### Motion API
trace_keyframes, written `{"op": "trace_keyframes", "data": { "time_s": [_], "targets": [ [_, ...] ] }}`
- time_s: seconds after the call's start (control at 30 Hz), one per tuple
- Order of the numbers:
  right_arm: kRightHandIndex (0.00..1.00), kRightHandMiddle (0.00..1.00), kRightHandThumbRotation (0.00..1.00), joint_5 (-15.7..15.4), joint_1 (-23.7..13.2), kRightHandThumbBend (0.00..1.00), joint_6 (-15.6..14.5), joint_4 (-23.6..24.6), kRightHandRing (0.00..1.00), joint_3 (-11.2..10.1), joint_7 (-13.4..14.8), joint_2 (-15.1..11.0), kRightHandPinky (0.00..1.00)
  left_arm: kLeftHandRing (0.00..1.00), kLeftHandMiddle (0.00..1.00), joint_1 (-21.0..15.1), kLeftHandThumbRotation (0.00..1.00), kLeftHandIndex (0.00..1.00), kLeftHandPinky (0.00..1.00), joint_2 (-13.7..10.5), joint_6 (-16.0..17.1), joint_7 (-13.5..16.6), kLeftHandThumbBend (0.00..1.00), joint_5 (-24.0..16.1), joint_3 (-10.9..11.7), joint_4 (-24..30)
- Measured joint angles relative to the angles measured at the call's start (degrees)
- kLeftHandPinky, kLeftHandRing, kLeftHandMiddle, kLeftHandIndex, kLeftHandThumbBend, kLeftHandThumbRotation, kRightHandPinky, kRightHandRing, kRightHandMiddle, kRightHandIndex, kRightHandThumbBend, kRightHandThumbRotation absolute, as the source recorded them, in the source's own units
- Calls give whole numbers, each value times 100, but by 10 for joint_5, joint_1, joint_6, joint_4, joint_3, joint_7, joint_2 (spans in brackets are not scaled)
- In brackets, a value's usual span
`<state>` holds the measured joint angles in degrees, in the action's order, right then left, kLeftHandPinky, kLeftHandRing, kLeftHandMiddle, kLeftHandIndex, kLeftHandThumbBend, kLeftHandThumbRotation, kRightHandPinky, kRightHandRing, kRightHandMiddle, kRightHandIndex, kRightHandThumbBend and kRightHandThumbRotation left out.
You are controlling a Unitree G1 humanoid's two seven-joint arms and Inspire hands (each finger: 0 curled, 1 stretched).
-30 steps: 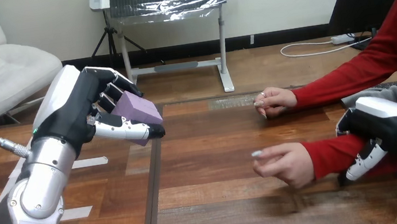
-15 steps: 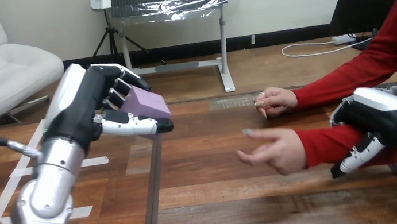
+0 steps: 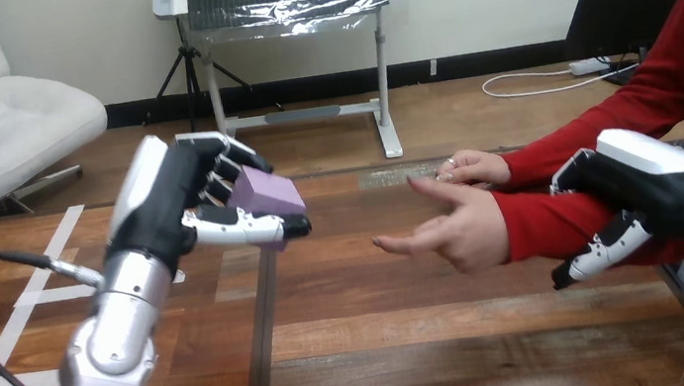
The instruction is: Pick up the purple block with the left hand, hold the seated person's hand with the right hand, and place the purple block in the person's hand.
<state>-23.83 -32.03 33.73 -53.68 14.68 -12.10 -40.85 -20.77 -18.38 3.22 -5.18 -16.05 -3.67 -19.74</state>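
Noting purple block (image 3: pixel 265 193) pinched in left robot hand (image 3: pixel 169 201), aloft, well apart from the person's hand (image 3: pixel 458 233). Right robot hand (image 3: pixel 637 189) seems curled round their forearm (image 3: pixel 542 226). My worry: palm sits tilted; a release there could slide it onto the bench (image 3: pixel 437 340).

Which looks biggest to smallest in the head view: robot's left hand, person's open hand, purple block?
1. left hand, though it may be nearer the camera.
2. person's open hand.
3. purple block, partly covered by the left hand.
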Motion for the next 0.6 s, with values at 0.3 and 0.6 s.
{"op": "trace_keyframes", "data": {
  "time_s": [0.3, 0.6],
  "targets": [
    [32, 29, 4, 9, 12, 88, 0, 33, 23, -13, -9, 0, 19, 37, 41, -27, 0, 43, 32, 21, 18, 14, 76, 0, 0, -87],
    [33, 30, 5, 9, 21, 88, -9, 56, 24, -15, -14, -1, 21, 36, 41, -52, 0, 44, 30, 40, 24, 26, 77, 0, -1, -157]
  ]
}}
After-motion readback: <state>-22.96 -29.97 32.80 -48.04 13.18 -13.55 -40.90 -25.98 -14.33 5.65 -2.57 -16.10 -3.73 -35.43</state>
